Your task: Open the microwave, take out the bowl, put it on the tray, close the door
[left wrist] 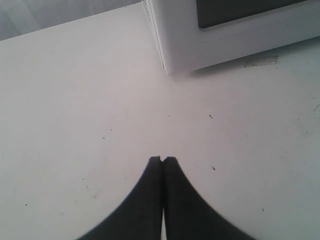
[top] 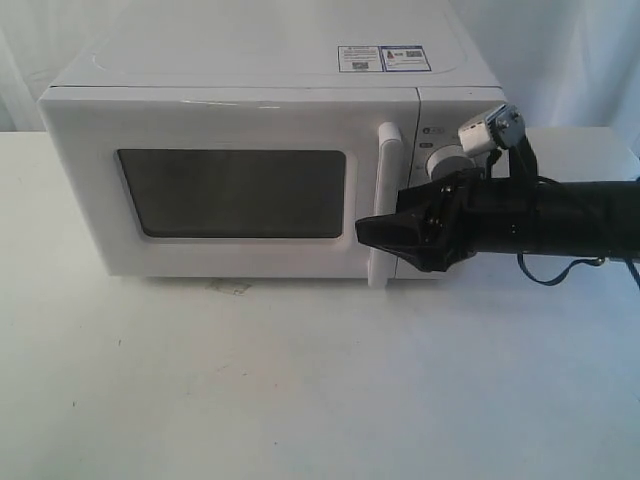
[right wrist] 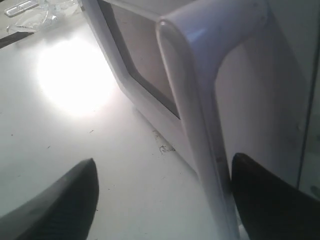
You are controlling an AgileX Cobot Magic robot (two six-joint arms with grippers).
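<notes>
The right end effector [right wrist: 162,167] is spread around the door handle [right wrist: 200,95]; the left end effector [left wrist: 163,161] is pressed together.

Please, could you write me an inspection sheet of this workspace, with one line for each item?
Surface: white table, with a small scuff mark in front of the microwave.
Job's things: microwave stands on the table; door looks closed; bowl and tray not seen.
Clutter: clear crinkled thing, too blurred to name.
Grippers: right gripper open, one finger on each side of the door handle; left gripper shut, holding nothing, over bare table.
Cables: dark cable loops below the right arm.
Surroundings: white curtain behind the microwave.
</notes>
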